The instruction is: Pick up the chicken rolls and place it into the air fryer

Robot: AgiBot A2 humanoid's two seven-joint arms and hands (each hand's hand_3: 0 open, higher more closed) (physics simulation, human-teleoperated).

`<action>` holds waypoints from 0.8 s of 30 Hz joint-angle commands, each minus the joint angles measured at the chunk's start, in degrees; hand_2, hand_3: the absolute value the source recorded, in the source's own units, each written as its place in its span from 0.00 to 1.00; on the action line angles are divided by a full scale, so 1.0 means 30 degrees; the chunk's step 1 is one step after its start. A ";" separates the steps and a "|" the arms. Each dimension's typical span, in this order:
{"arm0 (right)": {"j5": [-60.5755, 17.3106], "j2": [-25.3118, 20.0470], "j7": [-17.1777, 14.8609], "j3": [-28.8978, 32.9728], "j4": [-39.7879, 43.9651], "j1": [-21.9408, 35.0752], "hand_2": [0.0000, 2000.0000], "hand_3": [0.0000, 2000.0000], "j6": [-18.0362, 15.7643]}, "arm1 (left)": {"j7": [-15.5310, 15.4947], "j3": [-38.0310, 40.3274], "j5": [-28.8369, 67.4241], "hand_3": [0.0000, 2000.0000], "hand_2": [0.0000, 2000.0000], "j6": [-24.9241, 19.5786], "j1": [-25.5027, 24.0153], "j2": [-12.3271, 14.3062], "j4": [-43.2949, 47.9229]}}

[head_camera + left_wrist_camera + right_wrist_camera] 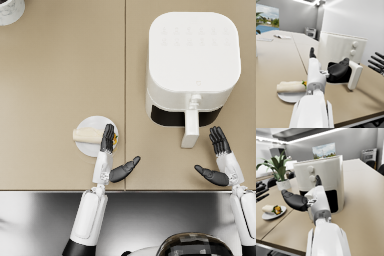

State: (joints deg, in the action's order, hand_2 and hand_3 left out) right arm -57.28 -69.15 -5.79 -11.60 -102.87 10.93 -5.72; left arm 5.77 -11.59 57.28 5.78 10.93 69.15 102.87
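The chicken roll [88, 135], a pale wrap with orange filling at one end, lies on a small white plate [89, 149] left of centre. My left hand [106, 160] is open, its fingers [107, 138] over the plate's right edge beside the roll's filled end and its thumb spread to the right. It holds nothing. The white air fryer [192, 55] stands at the right, with a dark opening at its front and a white handle [190, 129] projecting toward me. My right hand [224, 162] is open, just right of the handle and apart from it. The left wrist view shows the roll [291, 86].
A white pot [10, 10] sits in the far left corner; the right wrist view shows a leafy plant [278, 168] in it. A seam runs down the beige table [60, 75]. A steel strip [150, 215] borders its near edge.
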 commanded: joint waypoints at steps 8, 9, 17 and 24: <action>0.0002 -0.1152 0.1794 -0.0087 0.0121 0.1234 0.00 0.00 0.1773 | -0.1788 0.1820 0.0000 0.00 0.00 -0.1792 0.0333 0.0596 -0.0084; 0.0002 -0.1221 0.1832 -0.0066 0.0245 0.1258 0.00 0.00 0.1810 | -0.1826 0.2093 -0.0001 0.00 0.00 -0.1830 0.0319 0.0638 -0.0078; -0.6556 -0.1619 0.1921 -0.0179 0.0031 0.1193 0.00 0.00 0.1898 | -0.1915 0.3533 0.5937 0.00 0.00 -0.1919 0.0614 0.1038 0.0041; -0.7957 -0.1655 0.1927 0.0232 -0.0576 0.0601 0.00 0.00 0.1904 | -0.1921 0.4251 1.1931 0.00 0.00 -0.1926 0.1206 0.1312 -0.0300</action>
State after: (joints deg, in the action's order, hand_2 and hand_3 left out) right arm -81.28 -74.27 0.00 -11.49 -103.73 12.77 0.00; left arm 0.00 0.47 95.65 0.00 13.43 73.07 102.12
